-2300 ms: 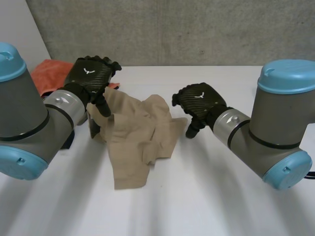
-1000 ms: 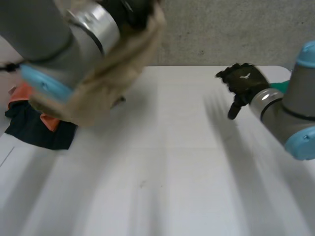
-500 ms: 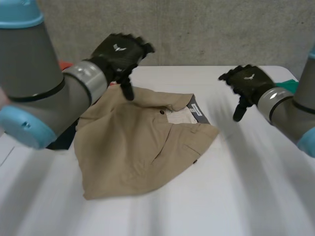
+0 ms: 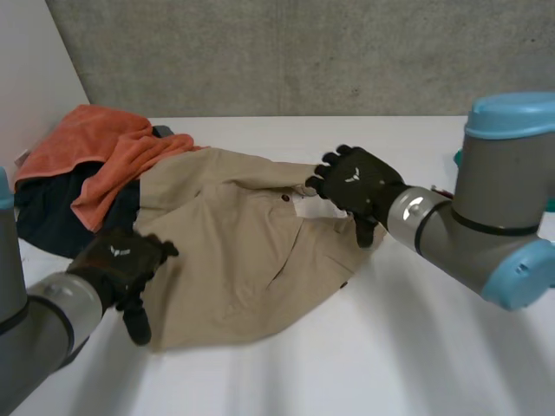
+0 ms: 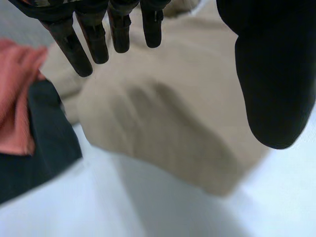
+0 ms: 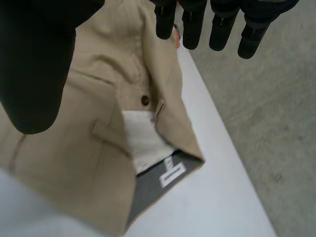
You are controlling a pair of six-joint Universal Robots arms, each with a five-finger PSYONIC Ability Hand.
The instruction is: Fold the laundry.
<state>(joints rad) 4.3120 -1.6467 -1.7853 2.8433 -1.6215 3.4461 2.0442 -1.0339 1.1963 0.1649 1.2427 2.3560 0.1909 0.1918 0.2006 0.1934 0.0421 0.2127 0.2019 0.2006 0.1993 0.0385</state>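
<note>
though rumpled, tan garment on table

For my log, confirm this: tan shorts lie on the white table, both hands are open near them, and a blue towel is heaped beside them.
Not quite: the towel is orange, not blue, as the head view shows. The rest stands: the tan shorts lie on the white table, with the left hand and right hand open near them.
</note>
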